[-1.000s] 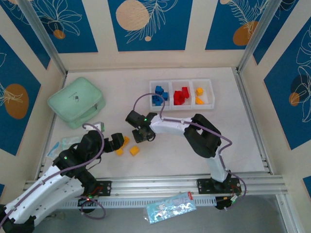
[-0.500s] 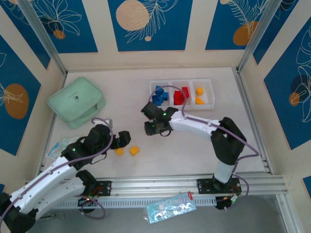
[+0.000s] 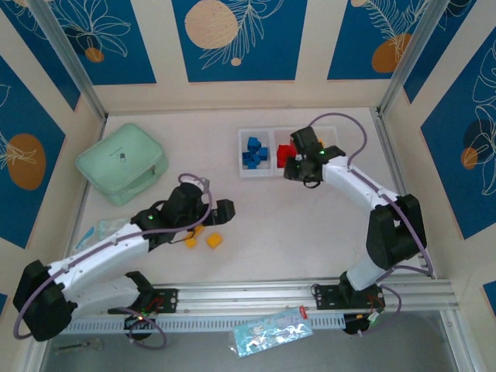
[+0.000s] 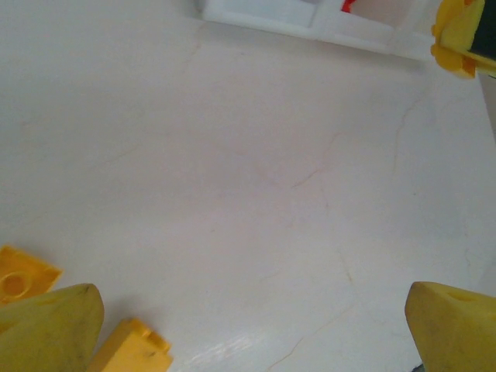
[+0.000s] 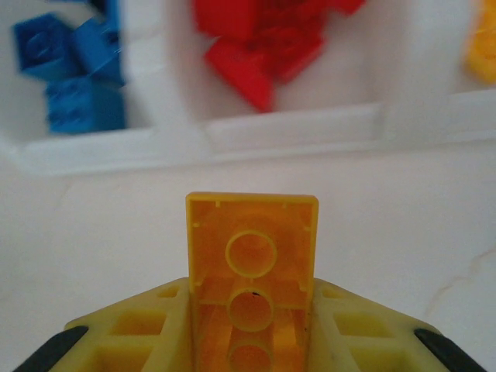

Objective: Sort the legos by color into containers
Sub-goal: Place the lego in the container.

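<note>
Inspecting remotely, I found the right tool (image 3: pixel 301 166) pinching a yellow-orange brick (image 5: pixel 252 240) near the white tray (image 5: pixel 294 133); the left tool (image 4: pixel 249 333) stood spread over the table (image 4: pixel 248 170)

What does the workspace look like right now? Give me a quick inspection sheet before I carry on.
Surface: white table, faint hairline cracks.
Job's things: tray holds blue bricks in the left compartment and red bricks in the middle one; loose yellow bricks lie by the left arm.
Clutter: mint case at far left; plastic packet at the left edge; second packet below the rail.
Grippers: left tool open over bare table; right tool shut on a yellow brick, just short of the tray's front rim.
Cables: purple cables loop off both arms; no snag seen.
Surroundings: blue leaf panels, metal frame.
</note>
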`<action>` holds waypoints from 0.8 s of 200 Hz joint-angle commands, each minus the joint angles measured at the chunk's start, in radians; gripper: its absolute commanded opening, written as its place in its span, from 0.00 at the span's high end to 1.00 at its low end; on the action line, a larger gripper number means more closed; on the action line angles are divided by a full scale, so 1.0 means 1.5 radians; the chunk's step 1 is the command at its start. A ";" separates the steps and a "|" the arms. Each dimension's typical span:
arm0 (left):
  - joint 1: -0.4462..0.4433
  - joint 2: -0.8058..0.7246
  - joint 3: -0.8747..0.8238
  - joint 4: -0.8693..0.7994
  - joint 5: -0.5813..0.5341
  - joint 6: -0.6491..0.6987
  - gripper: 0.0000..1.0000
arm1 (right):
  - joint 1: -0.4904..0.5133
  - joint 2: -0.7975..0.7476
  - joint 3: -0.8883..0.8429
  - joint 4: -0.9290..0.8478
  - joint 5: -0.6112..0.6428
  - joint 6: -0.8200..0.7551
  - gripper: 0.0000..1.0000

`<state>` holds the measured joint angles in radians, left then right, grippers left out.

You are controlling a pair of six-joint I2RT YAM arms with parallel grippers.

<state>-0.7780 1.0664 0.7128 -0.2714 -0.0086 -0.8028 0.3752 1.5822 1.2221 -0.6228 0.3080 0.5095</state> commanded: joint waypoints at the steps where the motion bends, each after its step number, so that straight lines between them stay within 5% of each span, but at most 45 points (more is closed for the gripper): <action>1: -0.012 0.039 0.036 0.074 0.027 0.011 0.01 | -0.052 0.011 0.032 -0.001 0.006 -0.025 0.68; 61: -0.023 0.131 0.091 0.131 0.045 0.028 0.01 | -0.173 0.132 0.142 0.015 0.008 -0.052 0.67; 137: -0.022 0.176 0.138 0.116 0.046 0.048 0.01 | -0.226 0.292 0.297 -0.014 0.002 -0.056 0.63; 160: -0.022 0.171 0.141 0.113 0.044 0.051 0.01 | -0.225 0.301 0.310 -0.017 0.004 -0.060 0.54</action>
<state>-0.8036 1.3239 0.8883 -0.0978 0.0448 -0.7498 0.0322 2.0274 1.6497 -0.6209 0.3225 0.4385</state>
